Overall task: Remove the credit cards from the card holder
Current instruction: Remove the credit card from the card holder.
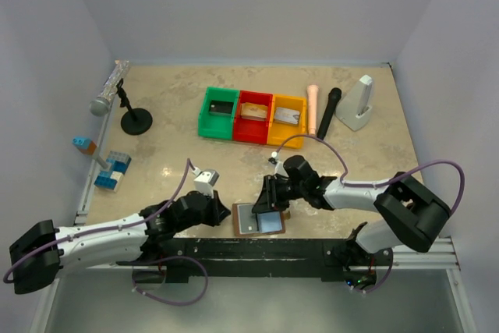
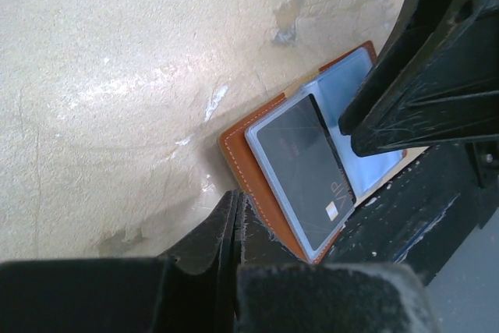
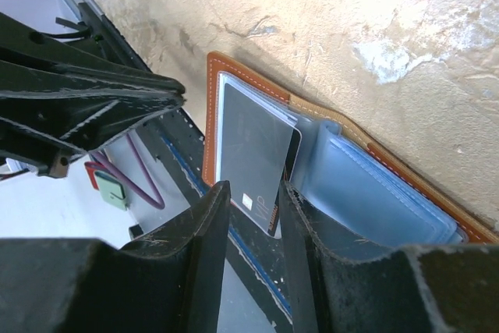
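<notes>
Now the holder [image 1: 243, 221] [image 2: 238, 150] [image 3: 212, 115] lies open and flat at the near edge of the table [image 1: 171, 154], brown cover down and grey-blue pockets up. A VIP card [image 2: 304, 169] [image 3: 253, 146], dark, sits in the holder's left half under its clear sleeve; its free end sticks out past the sleeve on the side toward the holder's middle.

The left gripper [image 1: 224, 213] [image 2: 235, 196] is at the holder's left edge, fingers pressed together with only a thin seam between them, their tip meeting the stitched brown border. The right gripper [image 1: 269, 207] [image 3: 253, 193] leans down over the holder's middle. Its fingers [image 3: 210, 216] stand a little apart, and the VIP card's free end shows in the gap. Whether the pads touch it cannot be told.

Well beyond the holder, away from the arms, stand a green bin [image 1: 204, 118], a red bin [image 1: 242, 129] and a yellow bin [image 1: 274, 132] in a touching row. A dark card [image 1: 222, 107] lies in the green one, a tan card [image 1: 255, 111] in the red, a grey card [image 1: 290, 117] in the yellow.
</notes>
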You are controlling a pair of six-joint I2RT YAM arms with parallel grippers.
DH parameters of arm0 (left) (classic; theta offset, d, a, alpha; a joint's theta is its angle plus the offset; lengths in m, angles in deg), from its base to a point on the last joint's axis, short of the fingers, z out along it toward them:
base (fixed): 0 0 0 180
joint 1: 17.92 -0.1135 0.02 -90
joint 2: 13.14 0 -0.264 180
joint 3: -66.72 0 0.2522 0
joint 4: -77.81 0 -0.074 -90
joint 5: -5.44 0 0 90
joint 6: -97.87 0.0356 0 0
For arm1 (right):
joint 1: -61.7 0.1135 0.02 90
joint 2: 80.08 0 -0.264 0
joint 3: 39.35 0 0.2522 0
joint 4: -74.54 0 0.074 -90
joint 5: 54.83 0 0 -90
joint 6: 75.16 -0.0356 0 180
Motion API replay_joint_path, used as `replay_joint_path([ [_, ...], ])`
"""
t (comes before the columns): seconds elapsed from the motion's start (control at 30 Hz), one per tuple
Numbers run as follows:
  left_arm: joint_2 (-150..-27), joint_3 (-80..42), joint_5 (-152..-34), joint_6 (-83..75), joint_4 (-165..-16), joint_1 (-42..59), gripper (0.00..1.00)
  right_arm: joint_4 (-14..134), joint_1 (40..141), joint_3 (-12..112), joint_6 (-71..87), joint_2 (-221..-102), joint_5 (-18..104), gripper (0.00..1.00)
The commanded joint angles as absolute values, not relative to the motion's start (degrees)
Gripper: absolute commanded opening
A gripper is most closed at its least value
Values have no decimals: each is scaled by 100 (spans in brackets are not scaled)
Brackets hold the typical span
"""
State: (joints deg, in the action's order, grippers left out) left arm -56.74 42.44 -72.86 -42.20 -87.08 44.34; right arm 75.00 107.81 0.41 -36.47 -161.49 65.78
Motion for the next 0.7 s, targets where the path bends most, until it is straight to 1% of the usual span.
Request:
replay_joint_path([
  [0.0,-6147,3916,-7515,-3889,-9149,4440,0,7450,10767,262,-3552,-16226,6567,38],
  [0.17,-6360,3846,-7613,-3793,-9300,4440,0,7432,10767,254,-3543,-16358,6532,39],
  [0.47,-5770,3995,-7445,-3828,-9334,4440,0,7598,10767,210,-3569,-16542,6549,40],
  [0.53,-5866,3969,-7550,-3766,-9483,4440,0,7669,10767,201,-3596,-16595,6584,40],
  [0.67,-6445,3864,-7674,-3705,-9703,4440,0,7783,10776,210,-3631,-16674,6619,40],
])
